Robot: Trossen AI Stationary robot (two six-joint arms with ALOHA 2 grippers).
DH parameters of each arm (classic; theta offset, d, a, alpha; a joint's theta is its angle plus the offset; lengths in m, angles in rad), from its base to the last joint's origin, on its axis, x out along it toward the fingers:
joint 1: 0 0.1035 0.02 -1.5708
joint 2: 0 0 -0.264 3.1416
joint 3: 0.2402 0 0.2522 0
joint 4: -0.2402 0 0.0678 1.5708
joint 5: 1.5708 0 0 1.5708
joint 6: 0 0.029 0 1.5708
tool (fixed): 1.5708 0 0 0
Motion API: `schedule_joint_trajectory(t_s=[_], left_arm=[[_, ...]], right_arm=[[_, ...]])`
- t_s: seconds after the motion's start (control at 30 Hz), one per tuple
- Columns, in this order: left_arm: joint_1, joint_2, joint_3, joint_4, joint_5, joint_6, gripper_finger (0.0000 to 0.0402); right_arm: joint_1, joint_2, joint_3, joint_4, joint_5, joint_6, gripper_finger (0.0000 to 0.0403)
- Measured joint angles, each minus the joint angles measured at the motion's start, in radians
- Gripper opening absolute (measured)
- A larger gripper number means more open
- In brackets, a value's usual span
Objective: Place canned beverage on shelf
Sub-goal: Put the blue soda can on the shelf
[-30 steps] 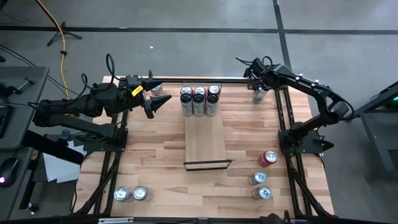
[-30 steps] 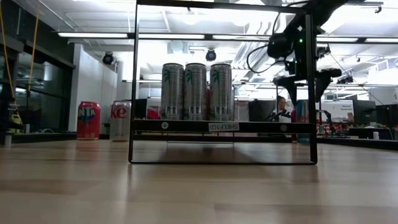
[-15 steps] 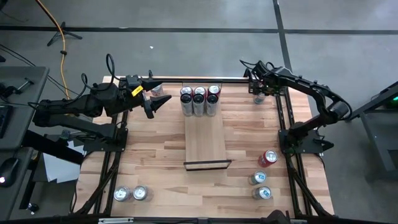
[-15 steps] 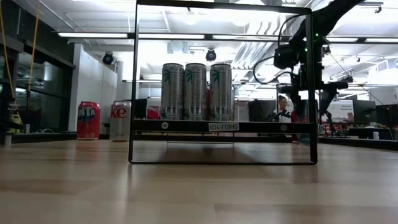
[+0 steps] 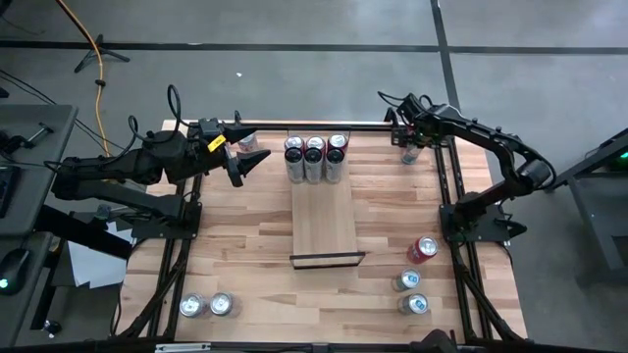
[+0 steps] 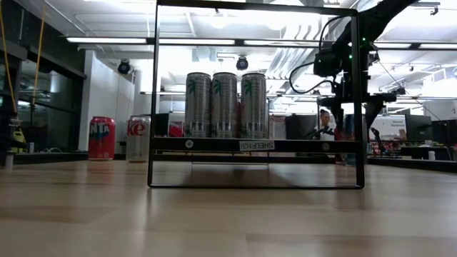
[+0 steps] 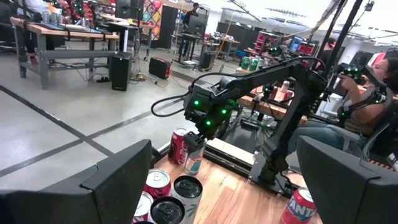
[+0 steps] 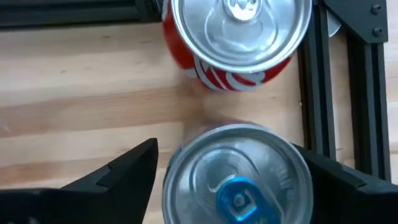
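A silver can with a blue tab (image 8: 236, 180) stands upright at the table's far right corner, beside a red can (image 8: 239, 37). My right gripper (image 8: 227, 149) points steeply down over the silver can, open, one finger on either side of its top. The shelf (image 5: 327, 226) lies in the middle of the table and carries three tall cans (image 5: 314, 157) at its far end. My left gripper (image 5: 253, 165) hangs open and level at the far left, holding nothing.
Three more cans (image 5: 412, 279) stand near the right edge and two (image 5: 206, 305) at the near left corner. Another can (image 5: 248, 140) stands behind my left gripper. Black frame rails (image 8: 314, 93) run close beside the silver can.
My right gripper has sunk and tipped further downward over the silver can, with a finger on each side.
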Motion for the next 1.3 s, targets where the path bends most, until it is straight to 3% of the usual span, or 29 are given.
schedule_joint_trajectory(t_s=[0.23,0.5,0.67,0.8,0.9,1.07,1.3], left_arm=[[0.000,0.000,0.000,0.000,0.000,-0.001,0.0353],[0.000,0.000,0.000,0.000,0.000,0.000,0.0353],[0.000,0.000,0.000,0.000,0.000,0.000,0.0353],[0.000,0.000,0.000,0.002,0.000,-0.024,0.0353],[0.000,0.000,0.000,0.002,0.000,-0.026,0.0353],[0.000,0.000,0.000,0.002,-0.001,-0.026,0.0353],[0.000,0.000,0.000,0.002,-0.001,-0.026,0.0353]], right_arm=[[0.005,-0.004,0.002,-0.033,-0.016,-0.052,0.0219],[0.078,-0.178,0.021,-0.093,-0.109,-0.224,0.0218],[0.166,-0.317,0.195,-0.247,-0.238,-0.357,0.0218],[0.307,-0.351,0.373,-0.314,-0.339,-0.336,0.0218],[0.466,-0.323,0.480,-0.330,-0.368,-0.334,0.0218],[0.735,-0.192,0.587,-0.329,-0.316,-0.416,0.0218],[0.910,0.089,0.682,-0.321,-0.284,-0.634,0.0218]])
